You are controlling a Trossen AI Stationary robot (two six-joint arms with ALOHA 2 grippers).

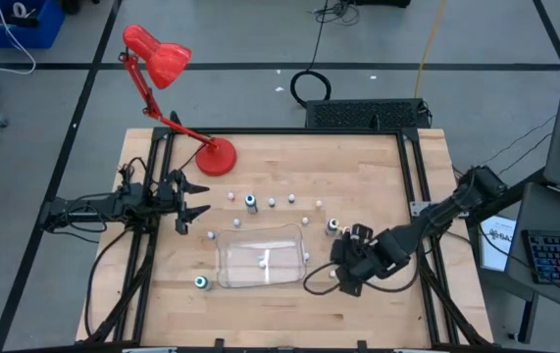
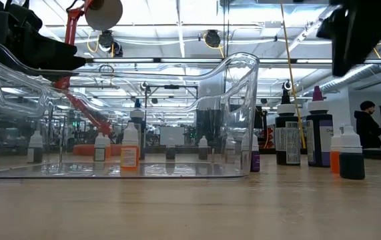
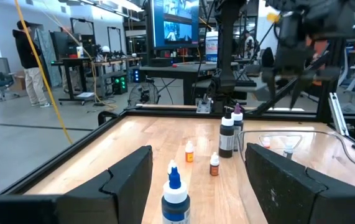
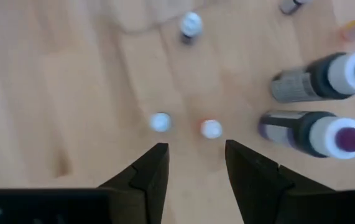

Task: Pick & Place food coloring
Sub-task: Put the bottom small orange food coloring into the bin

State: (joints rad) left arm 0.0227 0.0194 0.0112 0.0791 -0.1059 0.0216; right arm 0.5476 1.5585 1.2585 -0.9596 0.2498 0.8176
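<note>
Right hand (image 4: pixel 196 147) low over the surface (image 1: pixel 378 176), just off the tray's (image 1: pixel 260 228) near end, fingers parted to a middling gap and holding nothing. Directly ahead of the fingertips, two small bottles of food coloring (image 4: pixel 160 122), the second (image 4: pixel 211 129) close beside the first but apart from it. Both upright, seen cap-on, so the long axis of each points straight up at the hand. Neither yet between the fingers, both lying a little forward of the gap. Off to one side of the hand, two bigger bottles (image 4: pixel 308 81) standing close together, near enough to be nudged in a careless descent.

More food coloring strung out across the surface beyond the tray, well apart from this hand, and one piece (image 1: pixel 263 262) already inside the tray.

Left hand (image 1: pixel 199 201) waiting at the far edge of the surface, open and empty, a blue bottle (image 3: pixel 175 196) just in front of it.

Judged from this: right hand much the nearer to the pair, a short forward shift and a straight drop over one cap likely needed, fingers closing across the upright body.
</note>
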